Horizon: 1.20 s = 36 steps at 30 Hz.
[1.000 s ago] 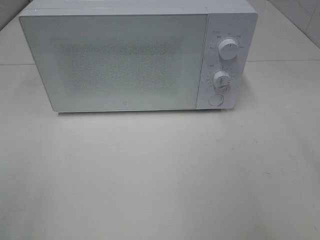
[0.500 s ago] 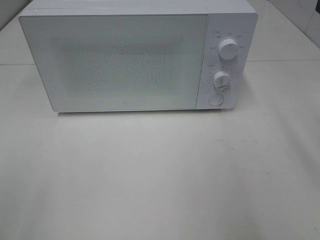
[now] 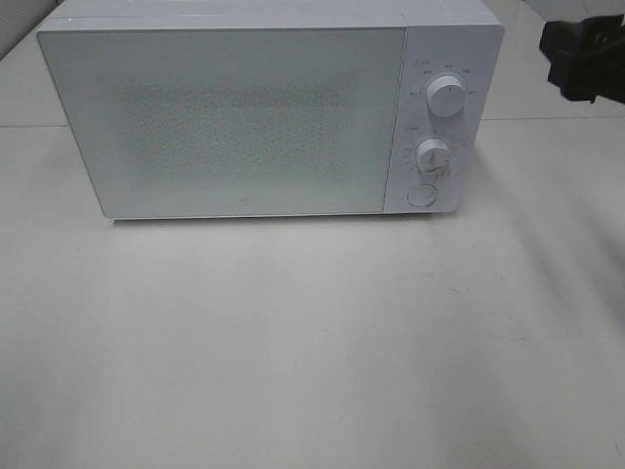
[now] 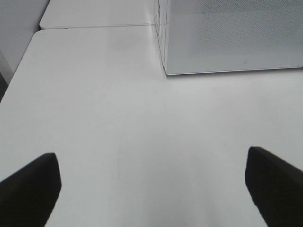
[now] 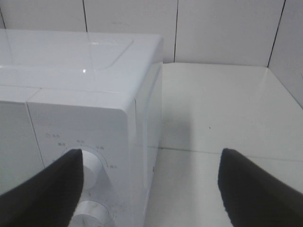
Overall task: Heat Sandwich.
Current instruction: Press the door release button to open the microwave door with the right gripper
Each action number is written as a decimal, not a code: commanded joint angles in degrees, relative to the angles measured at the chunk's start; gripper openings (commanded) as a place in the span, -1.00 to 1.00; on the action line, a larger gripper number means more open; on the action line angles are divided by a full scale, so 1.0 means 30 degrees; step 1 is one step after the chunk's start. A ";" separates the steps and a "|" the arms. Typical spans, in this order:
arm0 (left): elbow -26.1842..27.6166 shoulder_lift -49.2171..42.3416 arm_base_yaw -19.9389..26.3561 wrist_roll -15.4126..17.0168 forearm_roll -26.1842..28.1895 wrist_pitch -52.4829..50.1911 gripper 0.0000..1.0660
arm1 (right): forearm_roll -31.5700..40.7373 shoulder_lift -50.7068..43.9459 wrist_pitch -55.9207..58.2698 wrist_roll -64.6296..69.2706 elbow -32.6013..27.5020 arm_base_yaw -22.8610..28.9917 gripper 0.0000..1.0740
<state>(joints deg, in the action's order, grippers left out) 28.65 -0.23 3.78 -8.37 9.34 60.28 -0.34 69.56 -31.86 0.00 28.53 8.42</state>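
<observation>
Newly arrived at the upper right edge of the high view, the right arm (image 3: 584, 59) is hanging dark beside the white microwave (image 3: 234, 117), which is standing with its door shut on the pale table (image 3: 312, 342). Seen from the left wrist, the left gripper (image 4: 151, 158) is spreading its jaws wide over the tabletop, holding nothing. From the right wrist, the right gripper (image 5: 150, 158) is gaping empty near the upper knob (image 5: 92, 165). The sandwich is showing in no view.
</observation>
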 commanded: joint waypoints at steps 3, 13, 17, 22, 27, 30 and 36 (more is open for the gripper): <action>-0.0057 -0.0554 0.0057 0.0057 0.0000 -0.0248 0.95 | 0.1642 0.2330 -0.3247 -0.0840 -0.0458 -0.0095 0.42; -0.0057 -0.0554 0.0057 0.0057 0.0000 -0.0248 0.95 | 0.6303 0.5978 -0.7162 -0.4756 -0.1070 0.3361 0.42; -0.0057 -0.0554 0.0057 0.0057 0.0000 -0.0248 0.95 | 0.6990 0.7487 -0.8270 -0.4947 -0.1070 0.4584 0.42; -0.0057 -0.0554 0.0057 0.0057 0.0000 -0.0248 0.95 | 0.8251 0.8881 -0.9110 -0.4775 -0.1070 0.6264 0.42; -0.0057 -0.0554 0.0057 0.0057 0.0000 -0.0248 0.95 | 0.9416 1.0371 -1.0008 -0.4125 -0.1070 0.7830 0.42; -0.0057 -0.0554 0.0057 0.0057 0.0000 -0.0248 0.95 | 1.0046 1.0772 -1.0218 -0.3992 -0.1070 0.8212 0.42; -0.0057 -0.0554 0.0057 0.0057 0.0000 -0.0248 0.95 | 1.1306 1.1650 -1.0294 -0.3934 -0.1070 0.8976 0.42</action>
<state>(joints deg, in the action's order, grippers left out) 28.65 -0.23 3.78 -8.37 9.34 60.28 33.23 104.62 -61.54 -12.26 25.50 35.07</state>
